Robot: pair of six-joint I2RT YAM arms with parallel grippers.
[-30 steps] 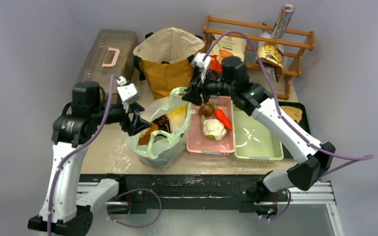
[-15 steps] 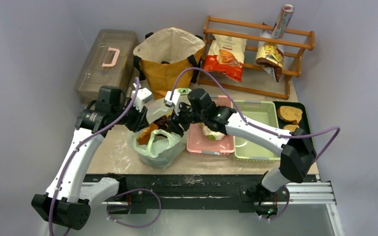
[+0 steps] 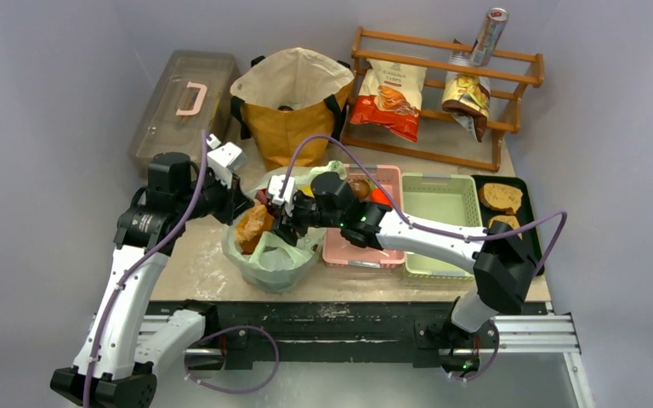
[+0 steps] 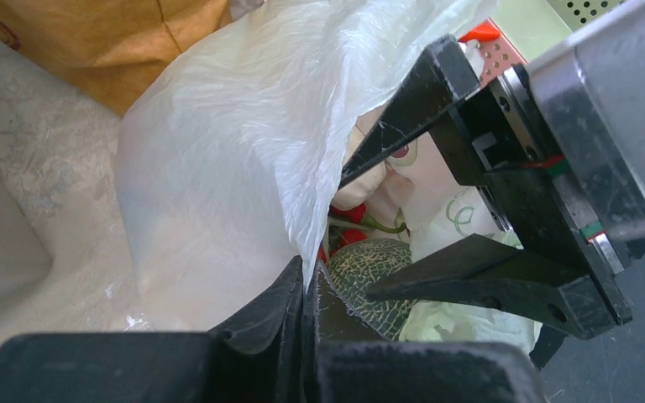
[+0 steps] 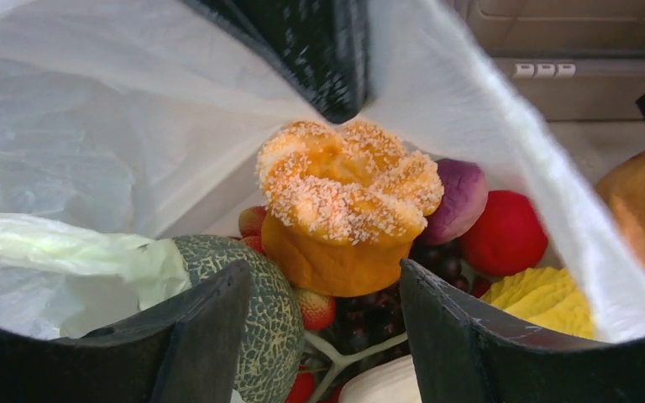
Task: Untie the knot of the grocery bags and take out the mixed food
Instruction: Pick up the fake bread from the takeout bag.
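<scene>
The pale-green plastic bag [image 3: 282,257] stands on the table with its mouth pulled open; the knot is out of view. My left gripper [image 3: 240,204] is shut on the bag's left rim [image 4: 306,252]. My right gripper [image 5: 323,294] is open inside the mouth, just above the mixed food and holding nothing. Between its fingers [image 5: 201,327] lie an orange sugared bun [image 5: 344,201], a netted green melon [image 5: 256,290] and dark grapes [image 5: 386,315]. A purple onion [image 5: 464,197], a red fruit [image 5: 506,231] and yellow cabbage [image 5: 537,306] lie to the right. The mustard tote [image 3: 293,115] stands behind.
A pink basket [image 3: 366,252] with vegetables and a green basket [image 3: 446,223] sit right of the bag. A black tray [image 3: 523,194] of bread lies at the far right. A wooden rack [image 3: 442,85] with chip bags and a can, and a lidded box [image 3: 183,106], stand at the back.
My left gripper closed on the bag's rim. My right gripper came down from above the pink basket into the bag's mouth and opened wider.
</scene>
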